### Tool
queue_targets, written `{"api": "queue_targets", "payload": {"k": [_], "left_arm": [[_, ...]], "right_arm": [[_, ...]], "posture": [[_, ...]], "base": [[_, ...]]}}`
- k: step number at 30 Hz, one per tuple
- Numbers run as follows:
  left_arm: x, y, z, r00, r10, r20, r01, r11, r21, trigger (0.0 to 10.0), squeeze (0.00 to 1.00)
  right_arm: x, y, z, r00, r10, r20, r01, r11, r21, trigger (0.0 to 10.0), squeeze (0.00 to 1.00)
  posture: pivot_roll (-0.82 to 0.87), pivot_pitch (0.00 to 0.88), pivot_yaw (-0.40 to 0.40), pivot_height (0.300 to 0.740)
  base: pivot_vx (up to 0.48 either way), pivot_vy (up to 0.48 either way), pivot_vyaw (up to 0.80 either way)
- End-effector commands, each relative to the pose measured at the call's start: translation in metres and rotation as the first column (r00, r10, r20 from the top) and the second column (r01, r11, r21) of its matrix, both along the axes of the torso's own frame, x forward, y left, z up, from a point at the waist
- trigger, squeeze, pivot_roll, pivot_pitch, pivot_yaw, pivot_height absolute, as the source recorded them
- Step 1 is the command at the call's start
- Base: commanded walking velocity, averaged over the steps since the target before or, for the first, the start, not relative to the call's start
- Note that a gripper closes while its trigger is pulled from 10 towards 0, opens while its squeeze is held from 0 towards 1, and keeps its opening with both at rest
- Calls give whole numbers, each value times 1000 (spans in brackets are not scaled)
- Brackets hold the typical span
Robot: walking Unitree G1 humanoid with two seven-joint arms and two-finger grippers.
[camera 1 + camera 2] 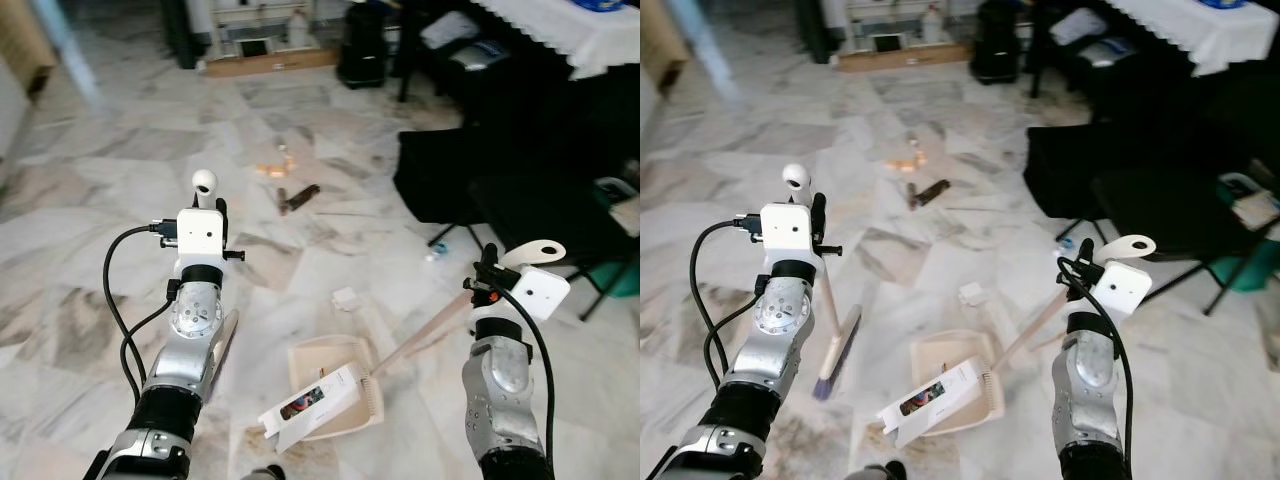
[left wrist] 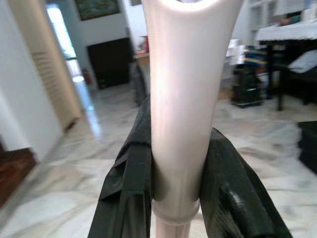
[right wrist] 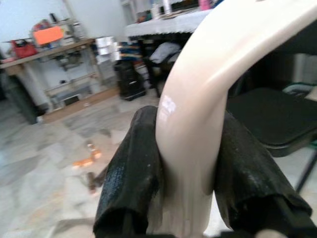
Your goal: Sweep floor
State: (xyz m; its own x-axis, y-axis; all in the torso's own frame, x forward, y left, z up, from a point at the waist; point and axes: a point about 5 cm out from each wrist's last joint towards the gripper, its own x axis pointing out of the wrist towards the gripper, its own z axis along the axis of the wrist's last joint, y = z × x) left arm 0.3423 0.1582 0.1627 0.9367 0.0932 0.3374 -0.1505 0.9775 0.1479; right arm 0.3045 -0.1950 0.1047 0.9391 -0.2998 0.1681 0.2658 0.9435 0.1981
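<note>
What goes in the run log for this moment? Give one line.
left tool: shut on broom handle | right tool: shut on dustpan handle | dustpan: on floor, white box inside | litter ahead unswept

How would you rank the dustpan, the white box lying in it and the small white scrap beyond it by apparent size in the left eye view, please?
1. Dustpan
2. White box
3. White scrap
</note>
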Motion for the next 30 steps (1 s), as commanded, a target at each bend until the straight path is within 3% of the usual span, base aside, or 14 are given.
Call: {"api": "queue_targets", "payload": {"k": [1, 30], "left_arm": [[1, 2, 5, 1000, 11, 21, -12, 1000, 29, 10000, 0], [1, 9, -1, 997, 77, -17, -77, 997, 14, 10000, 0]], "right_arm": [[3, 0, 12, 998, -2, 55, 2, 1000, 2, 10000, 0], [5, 2, 12, 999, 24, 45, -24, 1000, 0, 10000, 0]], "posture": [[-65, 95, 22, 740], [-62, 111, -1, 740]], "base": [[0, 0, 800], [0, 0, 800]]}}
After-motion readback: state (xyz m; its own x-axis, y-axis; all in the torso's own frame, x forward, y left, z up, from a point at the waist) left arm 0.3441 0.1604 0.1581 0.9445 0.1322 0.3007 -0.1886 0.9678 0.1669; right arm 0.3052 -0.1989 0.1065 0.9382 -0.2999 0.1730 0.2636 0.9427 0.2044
